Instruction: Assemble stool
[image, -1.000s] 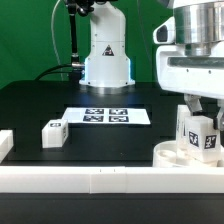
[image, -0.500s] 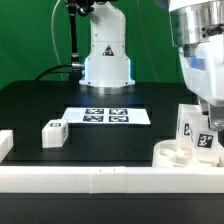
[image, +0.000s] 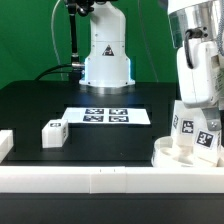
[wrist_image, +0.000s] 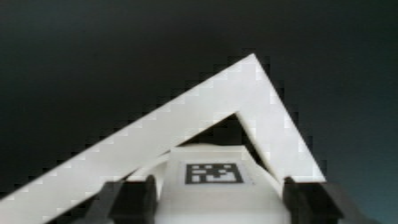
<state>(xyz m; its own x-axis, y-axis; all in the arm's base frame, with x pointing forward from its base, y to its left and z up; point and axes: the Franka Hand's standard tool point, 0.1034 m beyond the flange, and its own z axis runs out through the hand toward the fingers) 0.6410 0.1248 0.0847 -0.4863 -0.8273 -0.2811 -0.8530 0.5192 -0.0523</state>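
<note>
The white round seat (image: 168, 156) lies at the exterior view's right, against the front rail. Two white tagged legs stand in it: one (image: 184, 127) nearer the exterior view's left, one (image: 208, 138) under my gripper (image: 203, 116). In the wrist view my gripper (wrist_image: 214, 203) is shut on that leg (wrist_image: 214, 172); the black fingers (wrist_image: 125, 200) press its two sides and its tag faces the camera. A third loose leg (image: 53, 132) lies on the black table at the exterior view's left.
The marker board (image: 108, 116) lies mid-table before the robot base (image: 105, 55). A long white rail (image: 100, 178) runs along the front, with a short rail piece (image: 5, 143) at the exterior view's left. In the wrist view two rails meet in a corner (wrist_image: 249, 85).
My gripper has turned and tilted over the seat, and the leg in it has turned with it. The loose leg and the marker board have not moved.
</note>
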